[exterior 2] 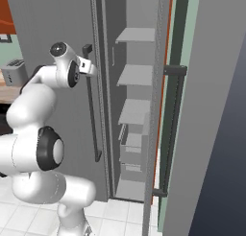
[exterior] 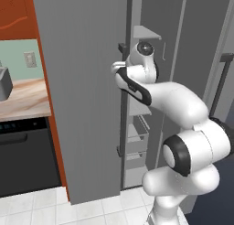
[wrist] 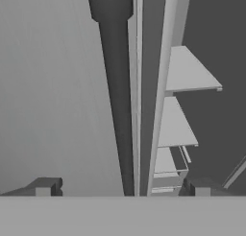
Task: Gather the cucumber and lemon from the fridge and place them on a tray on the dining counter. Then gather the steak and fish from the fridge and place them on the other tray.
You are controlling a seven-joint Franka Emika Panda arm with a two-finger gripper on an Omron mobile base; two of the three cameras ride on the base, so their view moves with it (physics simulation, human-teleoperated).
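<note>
**Status: fridge access, no items gathered**

The gripper (wrist: 122, 187) stands wide and empty, its fingertips (wrist: 45, 186) straddling the door handle (wrist: 115, 110). Beyond it, the fridge (exterior 2: 139, 110) stands open with bare shelves (exterior 2: 135, 74). Cucumber, lemon, steak, fish: location cannot be determined. All placements remain.
</note>
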